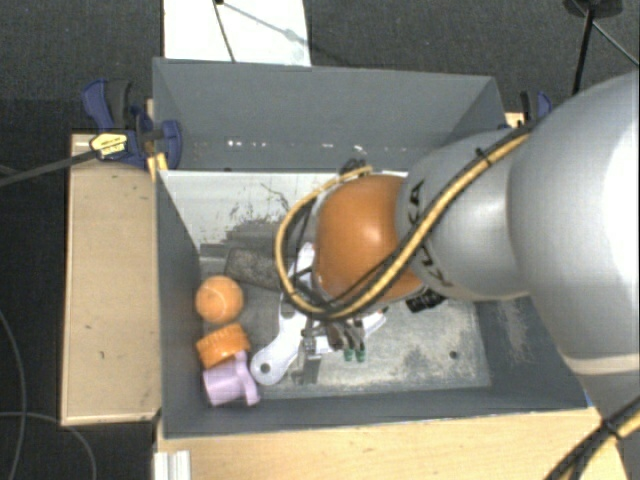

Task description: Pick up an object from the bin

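The arm reached in from the right, and its orange wrist cover [360, 233] hung over the middle of the grey bin [320, 118]. The gripper [322, 346] was low over the floor towards the near side. The cover and the looped cable [288, 258] blocked my view of it, so I could not tell how far open it was or whether it had hold of anything.

The thing closest to it was a white plastic piece [276, 354] with a rounded end, lying slantwise on the floor just left of the gripper and seemingly touching it. Immediately left of that lay a lilac plastic cylinder [230, 381], on its side in the near-left corner. An orange cap [222, 345] sat just beyond the cylinder, with an orange ball [219, 298] further on. A dark grey block [252, 265] lay further back still.

To my eye the danger was a poor hold on the white piece. It looked smooth and long, and if it were caught only at its edge or one end, it might swing round or slip out on the way up. A push instead of a pinch could shove it into the lilac cylinder and jam both in the corner. The ball would likely roll at any knock. The gripper was so near the floor that any further descent risked scraping the metal.
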Tool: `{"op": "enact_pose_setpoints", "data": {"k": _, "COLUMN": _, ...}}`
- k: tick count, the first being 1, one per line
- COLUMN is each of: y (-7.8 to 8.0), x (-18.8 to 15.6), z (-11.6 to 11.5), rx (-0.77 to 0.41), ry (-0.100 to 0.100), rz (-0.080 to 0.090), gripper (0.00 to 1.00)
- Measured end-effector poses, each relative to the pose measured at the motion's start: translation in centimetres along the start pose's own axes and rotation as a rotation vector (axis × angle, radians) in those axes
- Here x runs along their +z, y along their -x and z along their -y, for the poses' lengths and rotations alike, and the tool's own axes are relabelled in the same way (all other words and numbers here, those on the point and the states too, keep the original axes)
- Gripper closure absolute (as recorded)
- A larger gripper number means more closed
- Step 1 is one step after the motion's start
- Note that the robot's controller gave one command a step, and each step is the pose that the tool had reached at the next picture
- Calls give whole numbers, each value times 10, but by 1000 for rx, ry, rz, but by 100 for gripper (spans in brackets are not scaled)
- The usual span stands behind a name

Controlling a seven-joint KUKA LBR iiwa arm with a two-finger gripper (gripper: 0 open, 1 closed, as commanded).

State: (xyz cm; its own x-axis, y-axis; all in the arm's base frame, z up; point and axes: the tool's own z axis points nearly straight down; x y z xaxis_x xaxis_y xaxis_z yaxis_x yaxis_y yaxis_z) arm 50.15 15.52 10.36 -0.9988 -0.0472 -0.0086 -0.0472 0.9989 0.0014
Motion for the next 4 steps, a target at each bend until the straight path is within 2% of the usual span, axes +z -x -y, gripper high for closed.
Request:
{"op": "enact_pose_setpoints", "data": {"k": 1, "y": -11, "x": 33, "z": -6, "rx": -32, "ry": 0, "rz": -7, "gripper": 100}}
{"op": "enact_pose_setpoints", "data": {"k": 3, "y": -13, "x": 33, "z": -8, "rx": -42, "ry": -1, "rz": -8, "gripper": 100}}
{"op": "enact_pose_setpoints", "data": {"k": 4, "y": -9, "x": -8, "z": -11, "rx": -62, "ry": -3, "rz": -16, "gripper": 100}}
